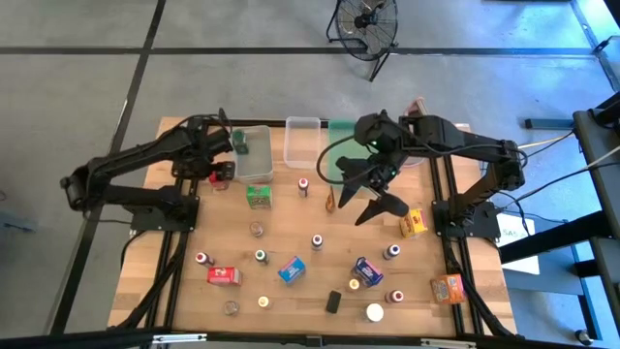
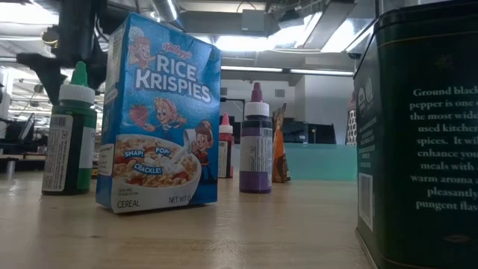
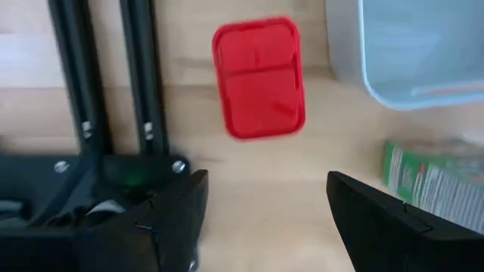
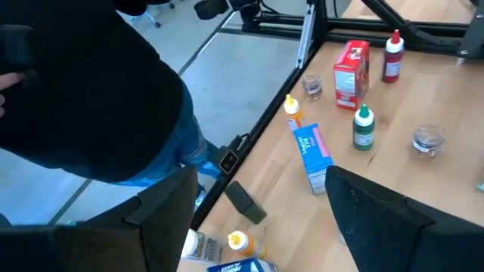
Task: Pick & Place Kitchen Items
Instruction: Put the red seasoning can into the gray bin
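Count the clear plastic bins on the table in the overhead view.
2. One clear bin sits at the table's far edge just right of the left gripper, with a green item inside. The second clear bin sits just right of it, beside the green tray.

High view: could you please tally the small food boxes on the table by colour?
Red box: 1
Green box: 1
Blue boxes: 2
Orange-yellow boxes: 2
Total: 6
The flat red item is left out because its kind is unclear.
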Robot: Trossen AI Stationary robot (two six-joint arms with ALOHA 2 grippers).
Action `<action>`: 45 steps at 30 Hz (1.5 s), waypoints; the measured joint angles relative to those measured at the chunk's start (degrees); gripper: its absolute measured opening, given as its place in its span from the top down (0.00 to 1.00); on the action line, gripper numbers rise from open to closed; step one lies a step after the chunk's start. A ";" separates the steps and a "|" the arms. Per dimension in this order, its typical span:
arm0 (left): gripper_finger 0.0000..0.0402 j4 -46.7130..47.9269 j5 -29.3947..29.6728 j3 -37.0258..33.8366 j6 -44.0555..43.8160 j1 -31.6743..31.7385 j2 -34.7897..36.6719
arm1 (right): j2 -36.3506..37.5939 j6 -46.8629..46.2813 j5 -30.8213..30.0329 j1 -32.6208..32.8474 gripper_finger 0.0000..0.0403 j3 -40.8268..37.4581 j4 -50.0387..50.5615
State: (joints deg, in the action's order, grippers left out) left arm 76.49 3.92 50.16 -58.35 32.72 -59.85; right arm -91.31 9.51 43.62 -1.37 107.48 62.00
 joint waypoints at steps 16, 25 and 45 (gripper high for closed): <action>0.32 -9.31 -2.49 -3.28 10.03 4.93 -0.03 | -0.02 -0.23 0.11 1.50 0.27 0.00 1.25; 0.26 -8.84 -2.23 -3.28 12.42 4.93 -0.03 | -0.06 -0.71 0.11 1.50 0.27 0.00 2.10; 0.25 -8.79 2.89 -3.28 -0.28 4.95 -0.03 | -0.07 1.42 -0.07 1.47 0.27 0.00 2.12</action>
State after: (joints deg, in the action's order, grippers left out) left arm 67.70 6.82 46.87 -58.63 37.67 -59.88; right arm -91.37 10.93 43.55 0.10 107.48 64.12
